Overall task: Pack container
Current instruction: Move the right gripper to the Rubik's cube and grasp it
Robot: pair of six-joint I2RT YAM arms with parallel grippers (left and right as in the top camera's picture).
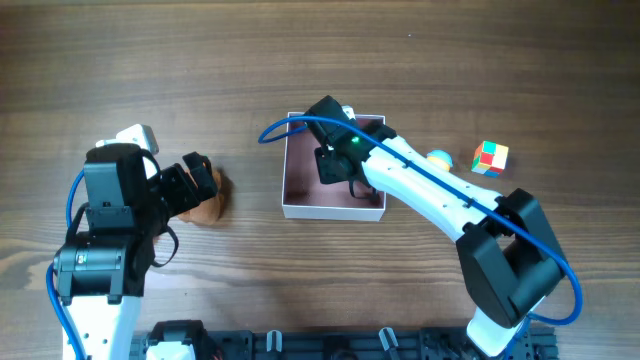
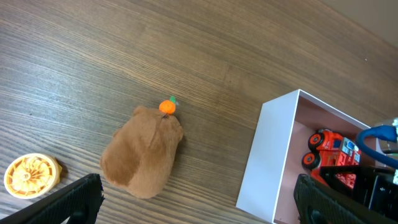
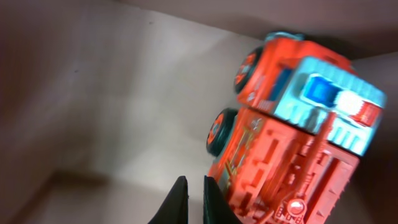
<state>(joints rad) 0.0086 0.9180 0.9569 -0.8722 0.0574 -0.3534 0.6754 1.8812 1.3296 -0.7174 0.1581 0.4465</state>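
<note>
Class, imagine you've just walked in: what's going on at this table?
A robot is packing toys into a white container. The right end effector, shut, is down inside it beside a red toy truck. The left end effector hangs open above a brown plush toy on the table, left of the container. A colour cube sits outside, to its right.

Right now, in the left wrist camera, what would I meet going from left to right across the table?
First a yellow ridged disc, brown plush toy, white-walled square container, red toy fire truck inside it.
</note>
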